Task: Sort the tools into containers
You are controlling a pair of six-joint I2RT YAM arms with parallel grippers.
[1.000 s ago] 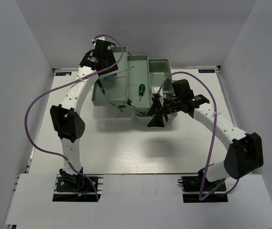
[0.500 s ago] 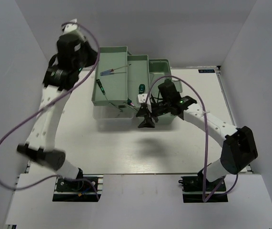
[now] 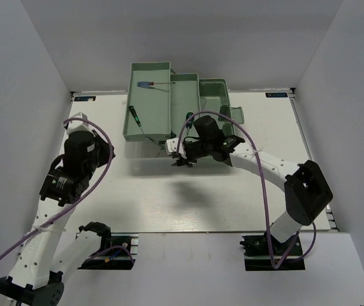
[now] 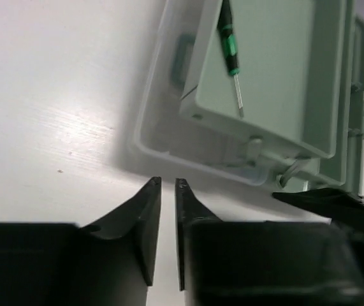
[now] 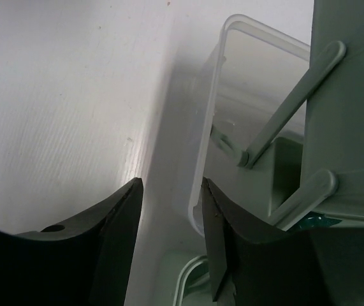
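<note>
The containers are a fold-out toolbox with mint trays. Its left tray (image 3: 158, 108) holds a blue-handled screwdriver (image 3: 146, 84) and a thin green-and-black screwdriver (image 3: 134, 115) (image 4: 228, 39). A stubby green screwdriver (image 3: 189, 118) lies in the middle tray (image 3: 185, 95). My left gripper (image 3: 107, 152) (image 4: 164, 182) hangs over bare table left of the box, jaws a narrow slit apart, empty. My right gripper (image 3: 178, 160) (image 5: 171, 185) is open at the box's front, over the clear lid's rim (image 5: 211, 127), gripping nothing.
The clear lid (image 3: 145, 150) (image 4: 169, 121) lies flat in front of the left tray. The toolbox base (image 3: 215, 95) sits at the right with hinge arms (image 5: 290, 118) linking the trays. White walls close in the table (image 3: 169, 197) on three sides.
My left arm swung off the back-left tray and out over the table at the left. My right gripper slid left along the box's front and its jaws narrowed.
</note>
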